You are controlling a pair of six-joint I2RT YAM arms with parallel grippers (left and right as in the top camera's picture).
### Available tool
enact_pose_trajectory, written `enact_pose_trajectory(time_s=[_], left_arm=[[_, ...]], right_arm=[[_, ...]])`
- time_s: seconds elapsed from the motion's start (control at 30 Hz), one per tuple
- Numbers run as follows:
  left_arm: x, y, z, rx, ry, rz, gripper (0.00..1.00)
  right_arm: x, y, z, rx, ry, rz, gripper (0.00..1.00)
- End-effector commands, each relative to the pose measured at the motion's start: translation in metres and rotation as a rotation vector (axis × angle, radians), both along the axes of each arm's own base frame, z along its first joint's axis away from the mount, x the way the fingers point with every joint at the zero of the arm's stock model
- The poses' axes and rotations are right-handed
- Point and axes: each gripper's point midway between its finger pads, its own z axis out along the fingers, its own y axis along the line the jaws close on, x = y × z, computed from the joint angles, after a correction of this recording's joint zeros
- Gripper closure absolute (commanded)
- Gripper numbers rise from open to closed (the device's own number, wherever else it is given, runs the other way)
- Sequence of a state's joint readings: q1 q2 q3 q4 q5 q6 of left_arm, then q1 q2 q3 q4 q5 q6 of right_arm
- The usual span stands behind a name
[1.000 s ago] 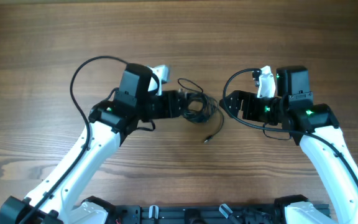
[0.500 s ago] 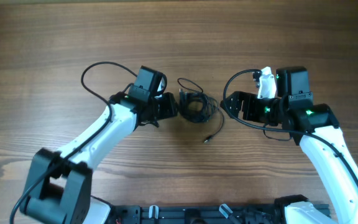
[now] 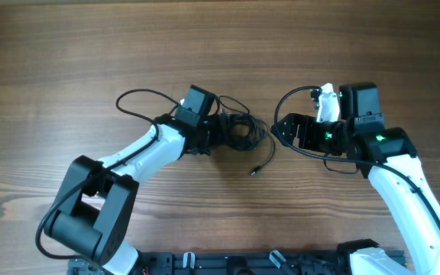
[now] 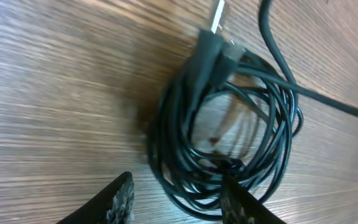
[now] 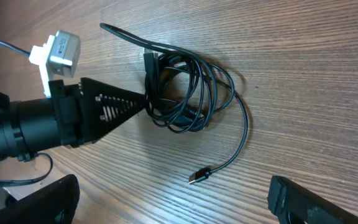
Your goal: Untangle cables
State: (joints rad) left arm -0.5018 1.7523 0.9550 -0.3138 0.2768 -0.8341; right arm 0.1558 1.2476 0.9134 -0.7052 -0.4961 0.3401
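Overhead: the cables (image 3: 241,130) lie coiled mid-table (image 3: 205,46), with bare wood wide open toward 12 o'clock. At the coil's 9 o'clock edge sits the left gripper (image 3: 218,131). Just clear at 3 o'clock is the right gripper (image 3: 277,128). One tail runs to 5 o'clock and ends in a plug (image 3: 255,171).

Left wrist: jaws part-spread astride the coil's 6 o'clock rim. Pinching or not, cannot tell.

Right wrist: jaws released wide, nothing between them. Coil at 12 o'clock.
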Motion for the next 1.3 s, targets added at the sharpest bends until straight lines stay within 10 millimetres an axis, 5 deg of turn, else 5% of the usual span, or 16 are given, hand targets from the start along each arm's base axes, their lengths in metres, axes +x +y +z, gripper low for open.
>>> enact_pose_trajectory(time_s=[0.0,0.27,0.4,0.53,0.7,0.93,1.17,1.27], left_arm=[[-0.005,-0.007,-0.009,0.025,0.021,0.022,0.57],[-0.011,-0.007,-0.022,0.082,0.035,0.033,0.62],[-0.008,-0.004,-0.021,0.082,0.028,0.043,0.93],[-0.001,-0.001,-0.008,0.063,-0.003,0.052,0.96],[0.013,0.003,0.033,0.018,-0.115,0.035,0.96],[0.010,-0.008,0.125,-0.142,-0.325,-0.064,0.96],[0.003,-0.023,0.191,-0.306,-0.481,-0.128,0.96],[0.004,-0.022,0.203,-0.313,-0.528,-0.133,0.96]], right_arm=[[0.002,0.000,-0.003,-0.008,0.012,-0.003,0.01],[0.001,0.000,-0.003,-0.009,0.015,-0.003,0.01],[0.001,0.000,-0.003,-0.009,0.016,-0.003,0.01],[0.001,0.000,-0.003,-0.009,0.015,-0.002,0.00],[0.001,0.000,-0.003,-0.009,0.014,-0.003,0.00],[0.001,0.001,-0.002,-0.001,0.015,0.002,0.00],[0.002,0.002,-0.001,0.002,0.009,0.003,0.00],[0.002,0.002,-0.002,0.001,0.008,0.005,0.00]])
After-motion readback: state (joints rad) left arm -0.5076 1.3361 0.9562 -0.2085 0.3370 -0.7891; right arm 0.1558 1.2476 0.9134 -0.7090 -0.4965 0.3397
